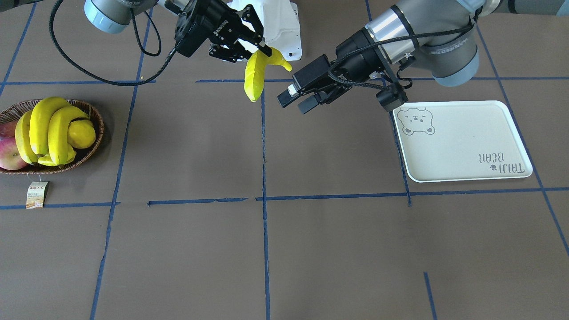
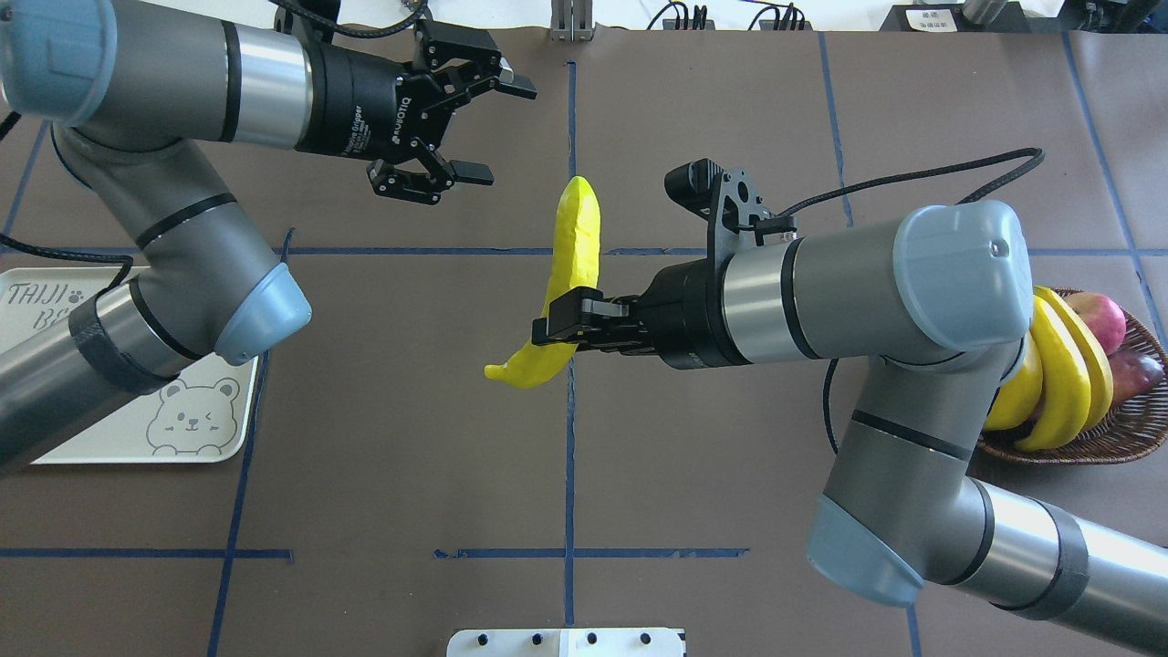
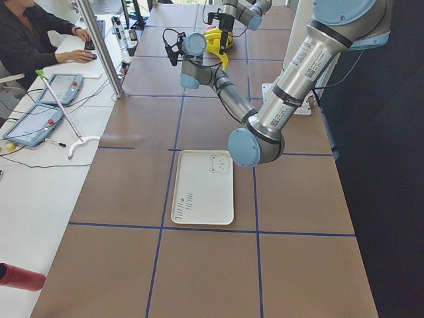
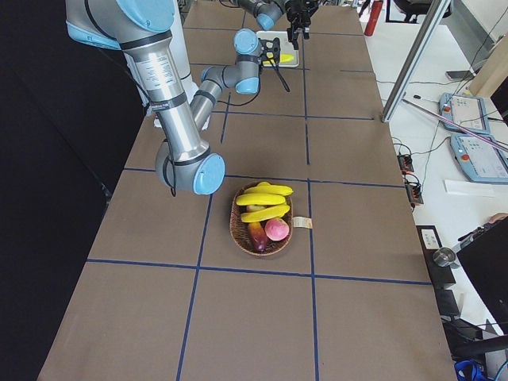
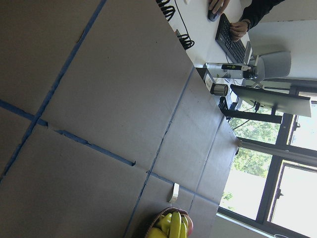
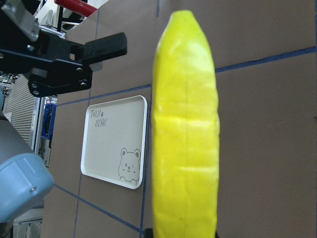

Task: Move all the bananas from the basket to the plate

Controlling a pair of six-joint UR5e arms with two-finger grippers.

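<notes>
One banana hangs in the air over the table's middle, with my right gripper shut on it near its lower end. It fills the right wrist view as the banana. My left gripper stands open and empty, a little beyond the banana's far tip and apart from it. In the front view the left gripper is level with the banana. Three more bananas lie in the wicker basket on my right. The plate on my left is bare, and my left arm partly covers it overhead.
A lemon and red fruit share the basket, and its paper tag lies on the table in front. The white robot base stands behind the grippers. A person sits at a side desk.
</notes>
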